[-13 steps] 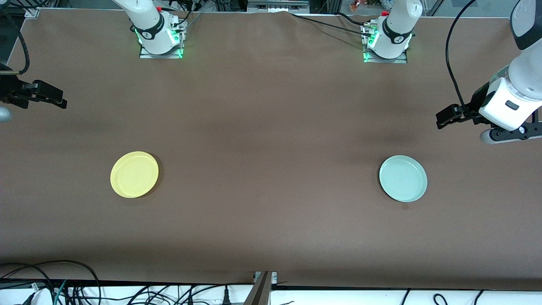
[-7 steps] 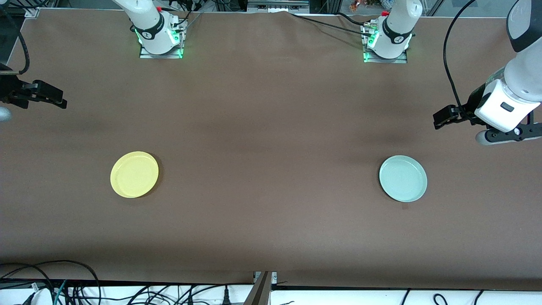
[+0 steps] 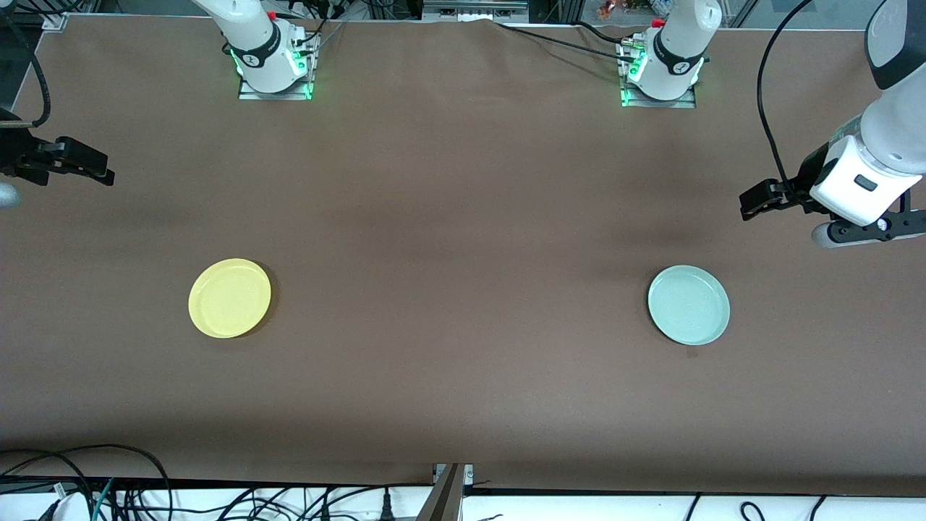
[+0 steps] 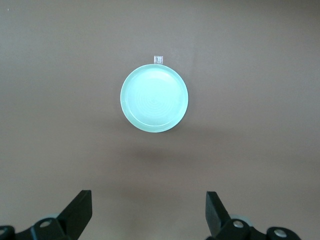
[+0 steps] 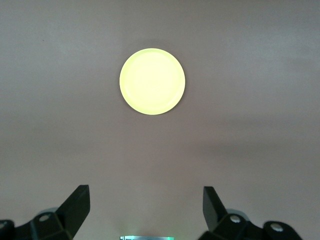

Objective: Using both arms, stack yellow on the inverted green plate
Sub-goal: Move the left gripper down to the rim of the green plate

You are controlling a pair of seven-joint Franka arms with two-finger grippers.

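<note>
The yellow plate (image 3: 229,297) lies rim up on the brown table toward the right arm's end; it also shows in the right wrist view (image 5: 152,81). The green plate (image 3: 688,305) lies rim up toward the left arm's end and shows in the left wrist view (image 4: 154,100). My left gripper (image 3: 754,202) hangs open and empty in the air over the table's end, apart from the green plate; its jaws frame the left wrist view (image 4: 148,212). My right gripper (image 3: 94,168) (image 5: 146,210) hangs open and empty over the table's other end, apart from the yellow plate.
The two arm bases (image 3: 273,61) (image 3: 662,69) stand along the table's edge farthest from the front camera. Cables (image 3: 87,481) hang past the table's near edge. A small white tag (image 4: 158,59) lies beside the green plate.
My left gripper has shifted only a hair toward the table's middle. The right arm and both plates have not moved.
</note>
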